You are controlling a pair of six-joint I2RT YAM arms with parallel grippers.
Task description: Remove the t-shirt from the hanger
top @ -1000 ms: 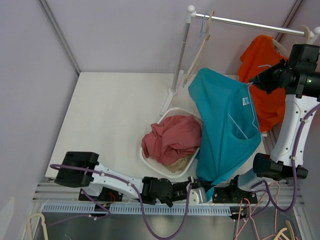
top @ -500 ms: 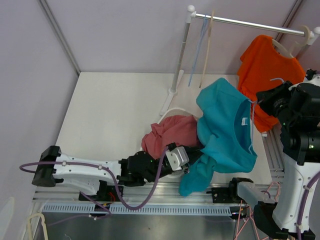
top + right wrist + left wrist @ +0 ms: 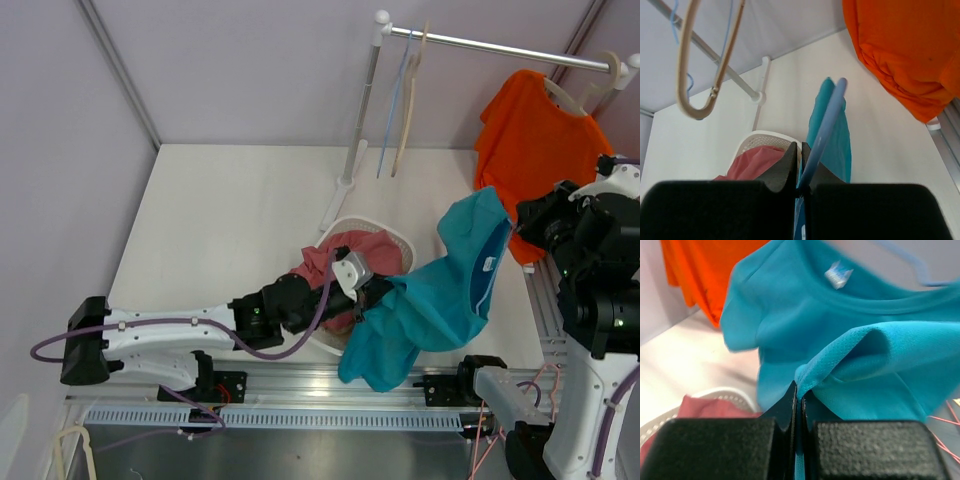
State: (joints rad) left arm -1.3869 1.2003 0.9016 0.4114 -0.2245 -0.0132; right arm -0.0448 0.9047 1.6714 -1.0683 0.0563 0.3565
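The teal t-shirt (image 3: 430,300) hangs stretched between my two grippers, over the table's front right. My left gripper (image 3: 375,295) is shut on a fold of its fabric, seen close in the left wrist view (image 3: 865,340), with the jaws (image 3: 800,400) pinching the cloth. My right gripper (image 3: 532,225) is shut on the light blue hanger (image 3: 826,120), which still runs inside the shirt (image 3: 837,145). The shirt's neck and white label (image 3: 838,275) face up.
A white basket (image 3: 395,232) holding a pink-red garment (image 3: 345,262) sits under my left gripper. An orange t-shirt (image 3: 535,140) hangs on the rack rail (image 3: 500,45) at the back right. Empty hangers (image 3: 405,100) hang near the rack post (image 3: 362,110).
My left gripper has lifted from the near edge up over the basket, pulling the teal shirt's hem. My right gripper has moved away from the rail with the hanger. The shirt has bunched lower.
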